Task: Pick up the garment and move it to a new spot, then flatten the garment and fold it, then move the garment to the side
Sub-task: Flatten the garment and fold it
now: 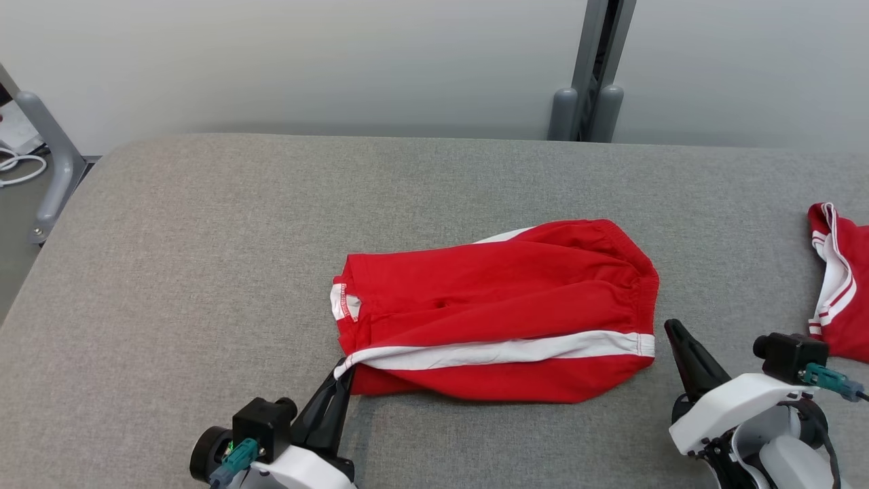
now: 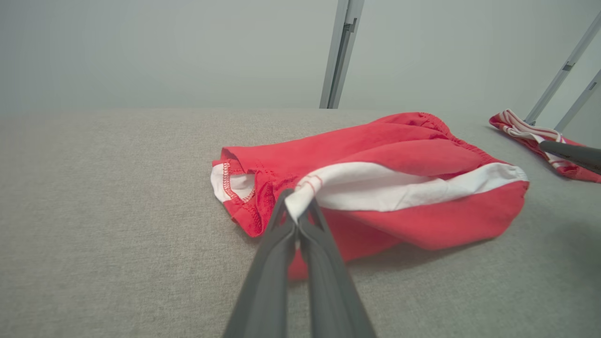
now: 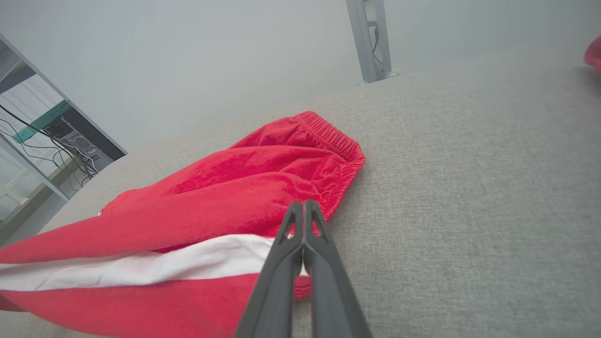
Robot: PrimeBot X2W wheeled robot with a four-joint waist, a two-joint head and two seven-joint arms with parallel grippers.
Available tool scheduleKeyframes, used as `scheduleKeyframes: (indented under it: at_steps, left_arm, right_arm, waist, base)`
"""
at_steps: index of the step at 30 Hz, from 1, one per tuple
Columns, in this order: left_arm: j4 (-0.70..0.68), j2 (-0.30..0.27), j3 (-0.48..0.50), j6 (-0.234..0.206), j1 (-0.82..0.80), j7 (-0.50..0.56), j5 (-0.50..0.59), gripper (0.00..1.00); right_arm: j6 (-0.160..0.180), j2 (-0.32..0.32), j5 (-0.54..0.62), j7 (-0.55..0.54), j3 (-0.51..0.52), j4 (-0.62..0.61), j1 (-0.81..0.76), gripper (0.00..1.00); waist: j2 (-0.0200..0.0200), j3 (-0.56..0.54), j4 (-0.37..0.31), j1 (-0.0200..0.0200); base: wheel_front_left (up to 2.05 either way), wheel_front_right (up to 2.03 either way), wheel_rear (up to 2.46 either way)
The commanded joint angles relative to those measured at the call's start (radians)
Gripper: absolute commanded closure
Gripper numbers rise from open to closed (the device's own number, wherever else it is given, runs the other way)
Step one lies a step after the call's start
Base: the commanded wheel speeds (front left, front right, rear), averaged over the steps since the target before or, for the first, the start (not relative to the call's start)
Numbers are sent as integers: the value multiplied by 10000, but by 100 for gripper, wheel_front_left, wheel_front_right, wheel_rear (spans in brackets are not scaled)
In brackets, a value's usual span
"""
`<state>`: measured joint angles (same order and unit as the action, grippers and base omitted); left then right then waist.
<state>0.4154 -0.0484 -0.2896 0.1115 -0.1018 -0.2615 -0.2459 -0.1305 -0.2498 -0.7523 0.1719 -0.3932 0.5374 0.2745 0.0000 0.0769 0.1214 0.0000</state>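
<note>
Pinching one end of the white stripe [image 1: 502,350], the left gripper [image 1: 343,372] is clamped on the red-and-white cotton shorts [image 1: 495,292], which stretch from it across the grey fabric table [image 1: 204,272]; the right gripper [image 1: 671,327] (fingers pressed together, empty) sits just beside their waistband [image 1: 645,285].

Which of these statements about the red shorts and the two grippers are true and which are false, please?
1. The left gripper has its fingers shut on the end of the white stripe of the red shorts. True.
2. The right gripper stands wide open. False: its two fingers are pressed together, and in the head view their tip sits just off the waistband end of the shorts.
3. The shorts lie on a wooden floor. False: they lie on a grey fabric-covered table.
4. A second red and white garment lies at the table's right edge. True.
</note>
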Motion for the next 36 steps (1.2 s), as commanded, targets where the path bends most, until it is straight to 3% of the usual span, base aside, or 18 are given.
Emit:
scheduleKeyframes:
  at_steps: [1,7,13,20,21,22,36]
  left_arm:
    - [-40,-46,64,-55,92,-35,-32,100]
    - [-77,-42,184,-108,204,-35,-116,100]
    - [-145,-42,369,-148,292,-35,-179,100]
    - [-141,-45,433,-150,373,-35,-207,100]
    - [-143,-42,441,-154,377,-35,-218,100]
    - [-124,-44,443,-148,384,-35,-215,100]
    - [-35,-45,378,-120,365,-35,-211,100]
  right_arm:
    - [-5,-80,25,170,53,-53,30,100]
    - [-5,-446,870,724,314,-699,92,100]
    - [-5,-575,2701,947,1316,-2278,-563,100]
    - [-4,124,4149,932,2971,-4556,-2106,100]
    - [-4,251,4297,927,3095,-4749,-2317,42]
    - [-4,472,4472,928,3233,-4959,-2666,0]
    - [-4,901,4806,930,3141,-4651,-2860,0]
  waist:
    - [0,-29,-9,0]
    - [0,-128,-186,0]
    - [0,-183,-431,0]
    - [0,-214,-617,0]
    - [0,-218,-642,0]
    - [0,-216,-682,0]
    - [0,-241,-718,0]
  base:
    - [0,0,0]
    - [0,0,0]
    - [0,0,0]
    - [0,0,0]
    - [0,0,0]
    - [0,0,0]
    - [0,0,0]
